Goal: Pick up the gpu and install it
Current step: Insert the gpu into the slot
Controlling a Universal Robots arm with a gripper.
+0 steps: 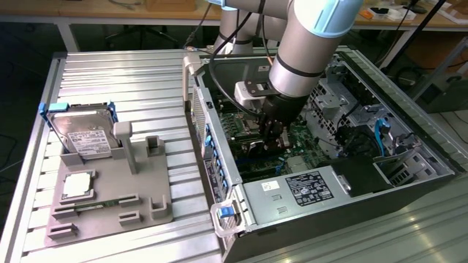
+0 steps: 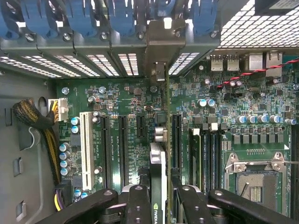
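Observation:
The gpu stands on edge between my fingers, a dark thin card with a green logo near the grip. Its silvery end bracket reaches up to the case's rear slot openings. My gripper is shut on the card, low over the green motherboard, between the black expansion slots and the memory slots. I cannot tell whether the card's edge sits in a slot. In the exterior view the gripper is down inside the open computer case.
Blue slot latches line the case's rear. A white slot, a cable bundle and the open CPU socket flank the card. At the exterior view's left, a grey fixture holds a hard drive.

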